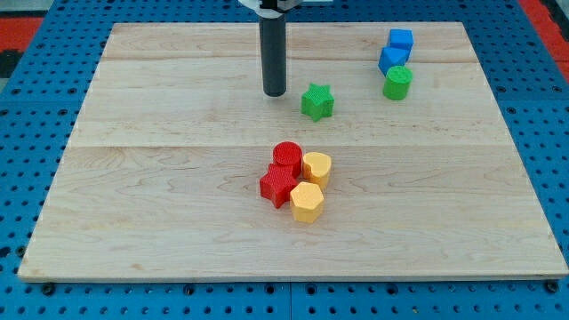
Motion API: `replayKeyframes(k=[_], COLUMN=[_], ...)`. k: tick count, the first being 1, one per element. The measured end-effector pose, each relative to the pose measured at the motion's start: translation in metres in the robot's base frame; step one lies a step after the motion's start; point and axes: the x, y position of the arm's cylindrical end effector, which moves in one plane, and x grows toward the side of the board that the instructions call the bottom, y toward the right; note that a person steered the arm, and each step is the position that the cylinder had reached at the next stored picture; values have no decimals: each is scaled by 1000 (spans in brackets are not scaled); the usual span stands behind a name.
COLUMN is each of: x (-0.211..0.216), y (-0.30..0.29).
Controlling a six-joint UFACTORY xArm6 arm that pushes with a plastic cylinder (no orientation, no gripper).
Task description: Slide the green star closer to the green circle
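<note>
— Our rod comes straight down from the view's top, and my tip (274, 93) rests on the wooden board (160, 204). Where does the green star (316, 101) sit from it?

— Just to the view's right of my tip and slightly lower in the picture. We see a narrow strip of bare wood between them, so they look apart, not touching.

— And the green circle (397, 83)?

— Farther to the view's right of my tip, past the star, well apart from it. Two blue blocks sit right above it: one blue block (392, 60) touches the circle's upper edge, and the blue cube (401, 39) sits behind that one.

— Does the rod open or pinch anything?

— No; we have only a plain dark rod with no jaws, and it holds nothing.

— What lies below my tip in the view?

— A tight cluster toward the view's bottom: a red cylinder (286, 155), a red star (279, 186), and two yellow blocks (316, 167) (307, 203) on the cluster's right side, all pressed together.
</note>
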Motion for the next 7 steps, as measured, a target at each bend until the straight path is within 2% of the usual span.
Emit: replayKeyframes(k=[2, 4, 7], x=[14, 29, 29], y=[1, 56, 89])
